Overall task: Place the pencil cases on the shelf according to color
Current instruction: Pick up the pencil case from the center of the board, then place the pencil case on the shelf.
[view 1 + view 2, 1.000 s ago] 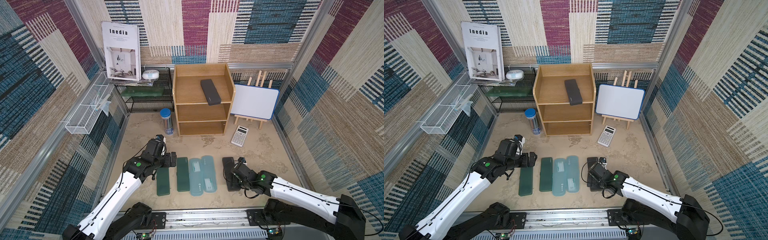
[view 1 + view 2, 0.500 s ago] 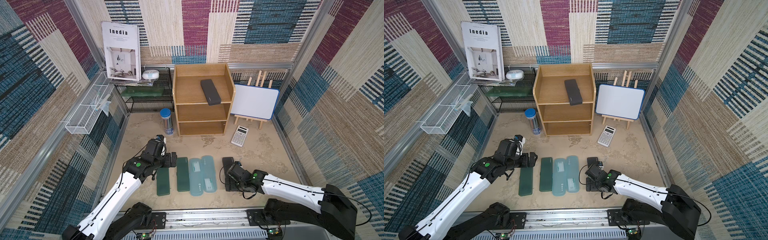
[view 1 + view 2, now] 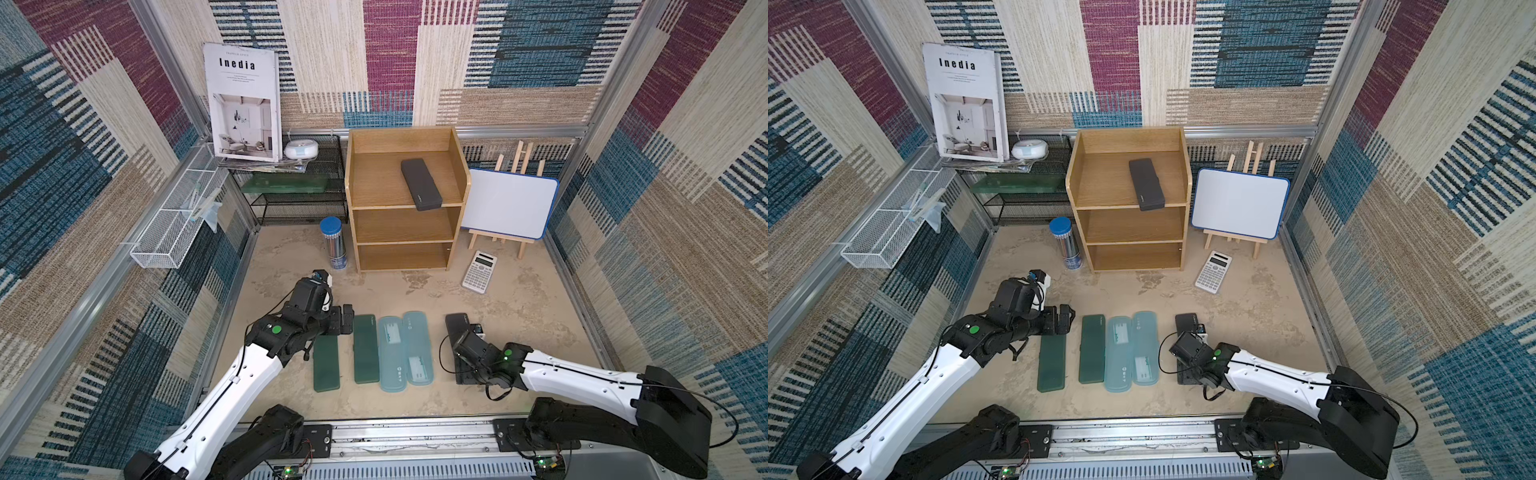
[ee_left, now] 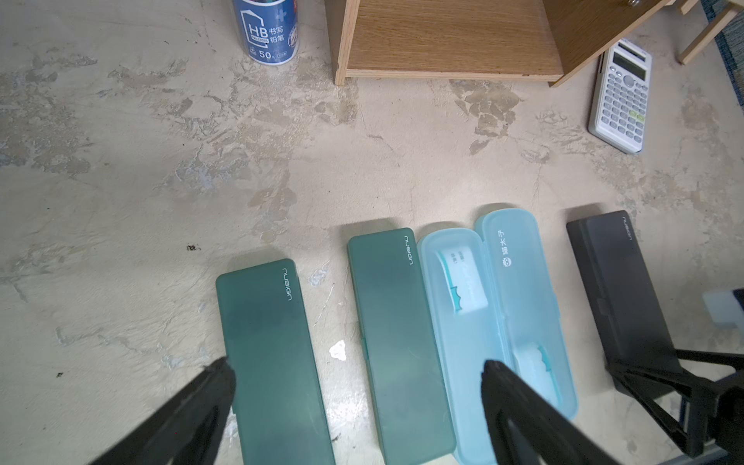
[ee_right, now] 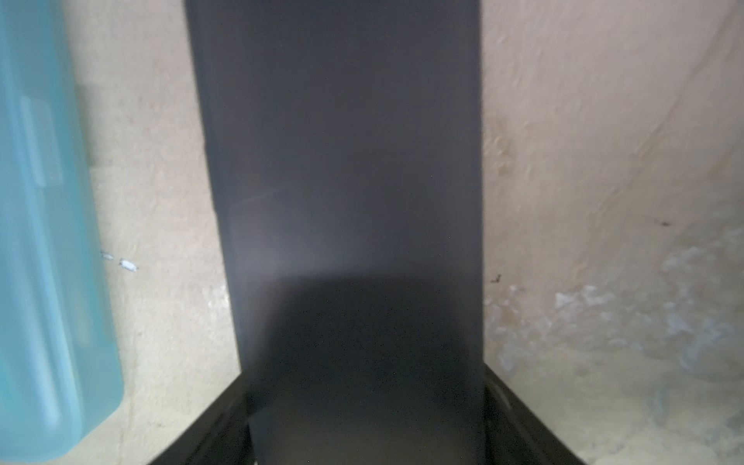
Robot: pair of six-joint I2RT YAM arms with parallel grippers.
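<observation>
The black case [image 5: 338, 141] is clamped in the right pincer [image 5: 362, 378]; the left pincer [image 4: 354, 364] is held apart. A lift to the shelf [image 3: 374, 187] ahead is judged due next.

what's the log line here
left tool: open near green case | right tool: gripping black case | shelf: other black case on top

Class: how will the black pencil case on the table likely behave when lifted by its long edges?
The black pencil case looks hard-shelled and flat, so probably stiff, not sagging. Its matte finish should resist slipping. Flat faces make rolling unlikely.
</observation>
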